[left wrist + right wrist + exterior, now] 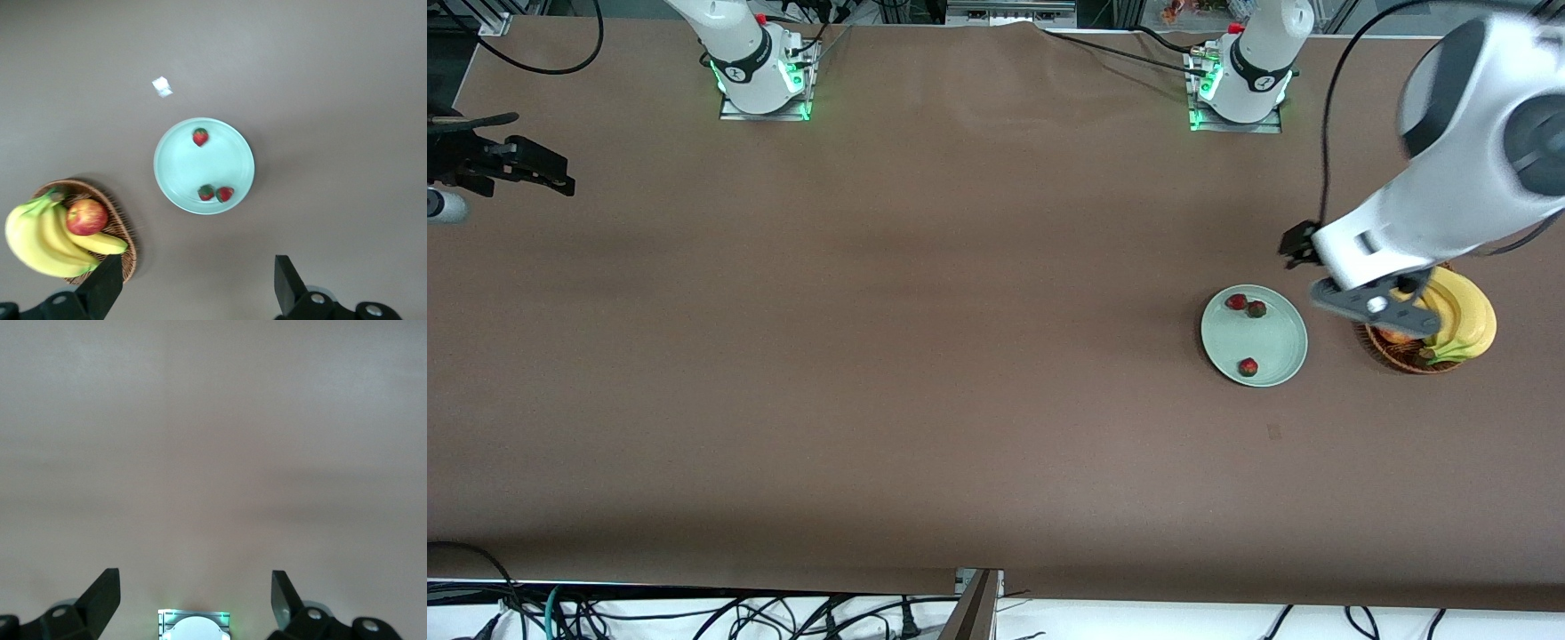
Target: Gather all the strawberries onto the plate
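Note:
The pale mint-green plate (1273, 345) lies toward the left arm's end of the table. Three strawberries lie in it: two close together (1236, 301) (1256, 308) and one apart, nearer the front camera (1248, 366). In the left wrist view the plate (200, 167) holds the same berries (200, 137) (206, 193) (225, 194). My left gripper (197, 273) is open and empty, up in the air over the basket's edge beside the plate (1374, 307). My right gripper (193, 587) is open and empty, waiting at the right arm's end of the table (525, 164).
A brown wicker basket (1396, 354) with bananas (1463, 320) stands beside the plate; an apple (87, 217) lies in it. A small pale scrap (162, 86) lies on the table near the plate. The right arm's base (194, 625) shows in the right wrist view.

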Robot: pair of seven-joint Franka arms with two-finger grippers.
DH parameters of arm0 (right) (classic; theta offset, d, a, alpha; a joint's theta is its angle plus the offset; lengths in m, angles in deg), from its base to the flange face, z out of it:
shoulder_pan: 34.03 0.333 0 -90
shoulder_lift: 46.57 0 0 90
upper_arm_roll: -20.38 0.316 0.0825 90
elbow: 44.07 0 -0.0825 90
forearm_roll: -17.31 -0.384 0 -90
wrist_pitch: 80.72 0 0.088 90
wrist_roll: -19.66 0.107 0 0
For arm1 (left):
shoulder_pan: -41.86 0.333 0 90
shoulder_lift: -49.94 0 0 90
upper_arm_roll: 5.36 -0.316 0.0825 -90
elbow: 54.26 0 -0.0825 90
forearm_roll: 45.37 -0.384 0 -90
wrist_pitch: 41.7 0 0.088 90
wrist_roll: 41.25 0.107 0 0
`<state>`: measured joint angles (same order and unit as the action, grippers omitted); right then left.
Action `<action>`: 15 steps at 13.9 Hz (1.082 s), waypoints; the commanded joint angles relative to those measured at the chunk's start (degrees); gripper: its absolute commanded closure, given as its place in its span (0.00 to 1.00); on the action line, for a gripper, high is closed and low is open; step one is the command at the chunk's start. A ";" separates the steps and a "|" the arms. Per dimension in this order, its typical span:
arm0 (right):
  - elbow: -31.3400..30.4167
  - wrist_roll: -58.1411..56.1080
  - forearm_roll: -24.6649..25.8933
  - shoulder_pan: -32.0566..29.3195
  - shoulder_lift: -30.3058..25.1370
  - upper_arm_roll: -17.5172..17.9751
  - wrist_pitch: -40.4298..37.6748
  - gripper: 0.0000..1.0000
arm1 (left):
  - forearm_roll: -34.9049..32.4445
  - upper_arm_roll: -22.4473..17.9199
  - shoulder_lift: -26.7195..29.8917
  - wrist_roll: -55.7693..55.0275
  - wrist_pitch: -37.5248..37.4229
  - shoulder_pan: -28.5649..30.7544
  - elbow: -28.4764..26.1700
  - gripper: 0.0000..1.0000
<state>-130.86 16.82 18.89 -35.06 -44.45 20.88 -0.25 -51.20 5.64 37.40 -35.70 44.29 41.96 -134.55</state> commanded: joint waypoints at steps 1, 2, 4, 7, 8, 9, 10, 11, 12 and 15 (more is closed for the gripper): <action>0.84 0.90 0.61 0.86 0.26 0.02 -0.57 0.00 | 2.39 -6.30 5.03 -1.85 2.50 -1.22 -3.17 0.00; 0.92 0.90 0.53 0.86 0.26 0.02 -0.57 0.00 | 3.79 -9.48 9.07 -1.68 6.70 -2.64 -9.30 0.00; 0.84 0.90 0.53 0.86 0.34 0.02 -0.57 0.00 | 5.04 -10.21 15.24 -1.50 12.53 -2.56 -18.21 0.00; 0.84 0.99 0.53 0.86 0.26 0.02 -0.57 0.00 | 4.77 -9.60 15.62 -1.77 10.70 -2.65 -18.86 0.00; 0.84 0.99 0.53 0.86 0.34 0.02 -0.49 0.00 | 4.68 -9.60 15.53 -1.51 10.44 -2.65 -18.85 0.00; 0.84 0.99 0.44 0.86 0.34 0.02 -0.49 0.00 | 4.51 -9.60 15.44 -1.50 10.43 -2.65 -18.85 0.00; 0.84 0.82 0.52 0.86 0.34 0.02 -0.49 0.00 | 4.51 -9.60 15.27 -1.42 10.35 -2.65 -18.85 0.00; 0.84 0.82 0.61 0.94 0.60 0.02 -0.40 0.00 | 4.51 -9.60 14.83 -1.42 9.82 -2.57 -18.68 0.00; 0.92 0.90 0.70 1.12 0.69 0.02 -0.31 0.00 | 4.51 -9.51 14.74 -1.50 9.82 -2.56 -18.68 0.00; 0.92 0.55 0.79 1.12 0.87 -0.07 -0.31 0.00 | 4.51 -9.51 14.74 -1.77 9.73 -2.56 -18.50 0.00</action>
<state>-130.86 17.11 18.89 -34.42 -44.00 20.90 -0.23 -46.78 -3.71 51.71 -36.71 54.07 39.65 -152.84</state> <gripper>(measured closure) 0.000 0.000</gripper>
